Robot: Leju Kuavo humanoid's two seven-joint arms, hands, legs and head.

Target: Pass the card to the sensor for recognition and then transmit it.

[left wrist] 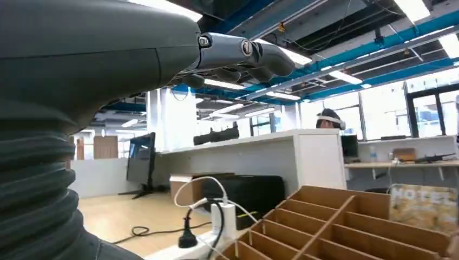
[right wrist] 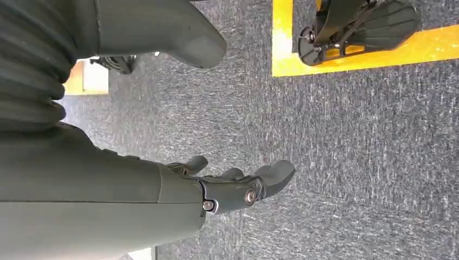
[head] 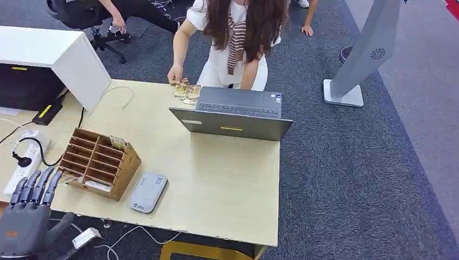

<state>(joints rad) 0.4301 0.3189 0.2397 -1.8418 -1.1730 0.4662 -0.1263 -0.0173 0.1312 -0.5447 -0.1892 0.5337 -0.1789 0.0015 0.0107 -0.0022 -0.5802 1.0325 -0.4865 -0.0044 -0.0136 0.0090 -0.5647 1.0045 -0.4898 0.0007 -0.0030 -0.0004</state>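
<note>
A wooden card rack stands at the table's front left, with one card upright in a back slot. The left wrist view brings the rack up close, its card printed "HOTEL". The grey sensor lies flat just right of the rack near the front edge. My left hand is raised at the table's left front corner, fingers stretched and apart, empty, a little left of the rack; its fingers are beside the rack's left side. My right hand hangs over the carpet, fingers loosely apart, empty.
An open laptop sits at the far right of the table. A person across it touches several loose cards. A power strip with cables lies left of the rack, beside a white cabinet. A grey stand is on the carpet.
</note>
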